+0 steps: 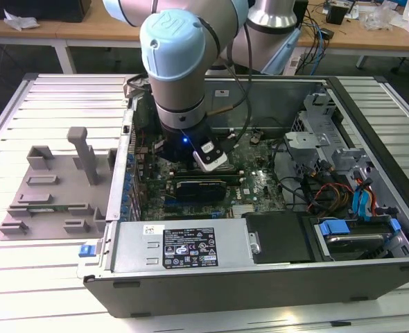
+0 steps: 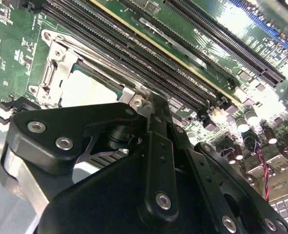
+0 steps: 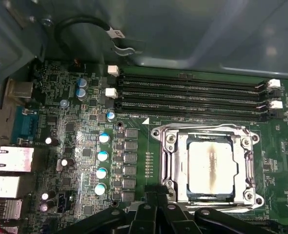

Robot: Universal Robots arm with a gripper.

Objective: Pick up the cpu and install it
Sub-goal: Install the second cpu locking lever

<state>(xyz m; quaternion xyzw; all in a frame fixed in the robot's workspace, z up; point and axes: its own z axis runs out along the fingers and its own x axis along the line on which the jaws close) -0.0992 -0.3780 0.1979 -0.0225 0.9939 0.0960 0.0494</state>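
The cpu (image 3: pixel 210 168), a pale silver square with a darker smear down its middle, lies flat inside the metal socket frame (image 3: pixel 169 161) on the green motherboard. It also appears in the second wrist view as a pale cpu (image 2: pixel 88 88) within its frame. My gripper (image 3: pixel 156 191) has black linkage fingers drawn together, shut with nothing between them. Its tip hovers at the socket frame's edge, beside the chip rather than over it. The gripper's tip (image 2: pixel 148 100) meets the frame's corner in the second wrist view. In the exterior view the arm's wrist (image 1: pixel 180 111) reaches down into the open computer case.
Black memory slots (image 3: pixel 193 95) run alongside the socket. Capacitors (image 3: pixel 103 156) and rear ports (image 3: pixel 12 158) stand on its other side. The case's walls (image 1: pixel 260 277), a power supply (image 1: pixel 184 246), drive bays (image 1: pixel 350 232) and loose cables (image 1: pixel 322 191) surround the board. A grey fixture tray (image 1: pixel 52 187) sits outside the case.
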